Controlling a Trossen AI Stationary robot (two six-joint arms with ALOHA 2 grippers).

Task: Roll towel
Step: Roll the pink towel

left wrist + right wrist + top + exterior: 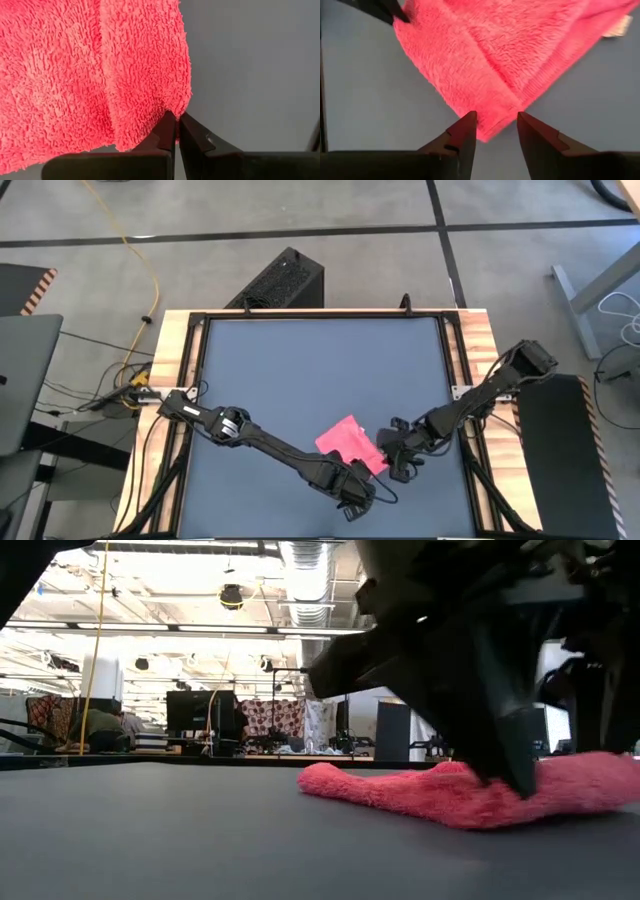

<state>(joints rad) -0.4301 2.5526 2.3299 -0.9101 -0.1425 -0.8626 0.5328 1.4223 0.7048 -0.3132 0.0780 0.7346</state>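
The towel (pixel 349 444) lies on the dark grey table (pixel 300 370), a little to the front and right of the middle, at about 5 o'clock from the table's centre. It is bright pink and fluffy, folded over itself with a crease running through it, and it rests flat on the surface.

The left gripper (pixel 176 131) is at the towel's 6 o'clock corner. Its two fingers are pressed together and pinch the thin edge of the towel between them.

The right gripper (pixel 496 131) is at the towel's 3 o'clock side. Its fingers stand apart, at a middle width, and one corner of the towel lies in the gap between them. The fingers do not press on the cloth.
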